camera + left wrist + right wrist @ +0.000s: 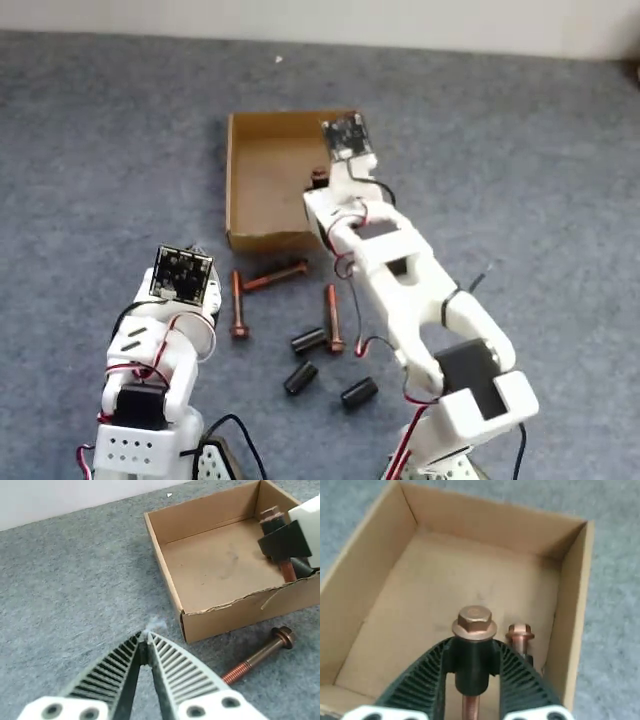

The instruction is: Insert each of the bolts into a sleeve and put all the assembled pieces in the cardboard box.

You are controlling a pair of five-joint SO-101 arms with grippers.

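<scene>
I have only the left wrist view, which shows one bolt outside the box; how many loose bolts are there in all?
Observer: Three loose bolts lie on the carpet in front of the cardboard box.
Operator: And how many sleeves are loose?
Observer: Three black sleeves lie nearer the arms.
Operator: What does the right claw hold?
Observer: The right claw is shut on a sleeved bolt over the box, beside a second bolt head inside.

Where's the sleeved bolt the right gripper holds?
The sleeved bolt hangs in the right gripper over the box's right half in the high view, beside another bolt inside.
</scene>
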